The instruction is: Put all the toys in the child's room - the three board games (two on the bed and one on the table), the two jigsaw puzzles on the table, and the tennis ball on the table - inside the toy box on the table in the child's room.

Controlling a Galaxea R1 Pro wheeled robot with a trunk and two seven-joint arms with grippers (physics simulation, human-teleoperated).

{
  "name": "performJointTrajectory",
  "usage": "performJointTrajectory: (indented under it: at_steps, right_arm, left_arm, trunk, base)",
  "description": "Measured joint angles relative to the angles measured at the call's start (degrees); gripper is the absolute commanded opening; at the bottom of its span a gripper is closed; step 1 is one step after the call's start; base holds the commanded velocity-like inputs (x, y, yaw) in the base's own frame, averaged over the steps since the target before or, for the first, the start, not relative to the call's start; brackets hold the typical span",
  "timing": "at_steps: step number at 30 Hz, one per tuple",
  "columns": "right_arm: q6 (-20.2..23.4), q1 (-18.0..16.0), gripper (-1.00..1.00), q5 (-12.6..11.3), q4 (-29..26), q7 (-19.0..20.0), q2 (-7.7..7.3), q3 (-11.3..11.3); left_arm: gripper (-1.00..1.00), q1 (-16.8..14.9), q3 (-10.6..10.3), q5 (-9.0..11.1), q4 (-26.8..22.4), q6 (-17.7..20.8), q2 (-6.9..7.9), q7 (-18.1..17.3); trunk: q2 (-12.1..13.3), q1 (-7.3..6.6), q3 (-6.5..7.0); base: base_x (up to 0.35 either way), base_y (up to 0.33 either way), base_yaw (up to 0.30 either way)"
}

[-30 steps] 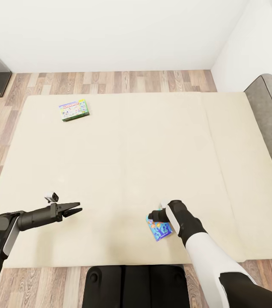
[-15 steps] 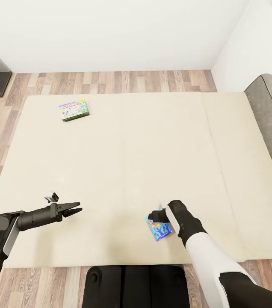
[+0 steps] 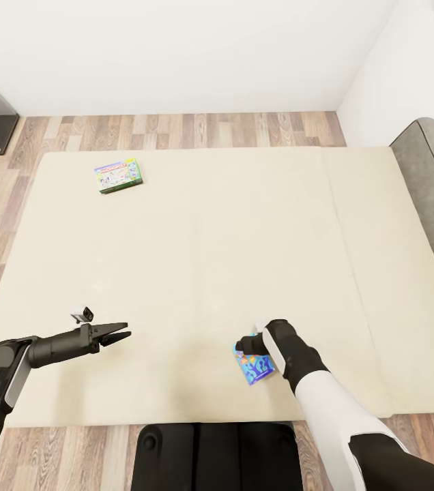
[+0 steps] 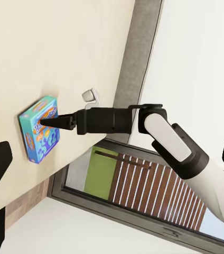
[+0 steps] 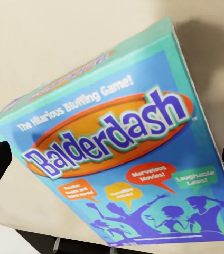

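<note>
On and just above the bed [image 3: 196, 273], two board games: blue [image 3: 252, 365], green-bordered [image 3: 117, 175].

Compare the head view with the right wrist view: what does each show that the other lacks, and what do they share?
Head view alone: the green-bordered flat game box far across the mattress, the left hand hovering, the wood-plank floor, the grey headboard.

Right wrist view alone: the "Balderdash" title and the purple figures on the lid, legible up close.

Both: the blue flat game box with orange drawings held just above the cream mattress.
</note>
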Motion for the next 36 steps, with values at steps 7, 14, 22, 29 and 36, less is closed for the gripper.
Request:
performJointTrajectory:
  at_steps: [7, 14, 22, 29, 36]
  right_arm:
    - [0.0, 0.0, 1.0, 0.0, 0.0, 0.0, 0.0, 0.07]
    - [0.02, 0.0, 1.0, -0.02, 0.0, 0.0, 0.0, 0.08]
    - [0.16, 0.0, 1.0, -0.08, 0.73, 0.0, 0.0, 0.09]
    - [0.15, 0.0, 1.0, -0.08, 1.48, 0.0, 0.0, 0.08]
    - [0.1, 0.0, 1.0, 0.0, 1.62, 0.0, 0.0, 0.08]
  left_arm:
    - [1.0, 0.0, -0.03, 0.0, 0.01, 0.0, 0.0, -0.01]
    - [1.0, 0.0, -0.04, 0.0, 0.01, 0.0, 0.0, -0.02]
    - [1.0, 0.0, -0.06, 0.0, 0.01, 0.0, 0.0, -0.04]
    - [1.0, 0.0, -0.08, 0.0, 0.0, 0.0, 0.0, -0.03]
    - [1.0, 0.0, -0.07, 0.0, 0.0, 0.0, 0.0, -0.03]
  trunk:
    - [0.0, 0.0, 0.0]
    - [0.0, 0.0, 0.0]
    - [0.0, 0.0, 0.0]
    - [0.0, 0.0, 0.0]
    - [0.0, 0.0, 0.0]
  base:
    - [0.0, 0.009, 0.0]
    - [0.0, 0.0, 0.0]
    - [0.0, 0.0, 0.0]
    - [0.0, 0.0, 0.0]
    - [0.0, 0.0, 0.0]
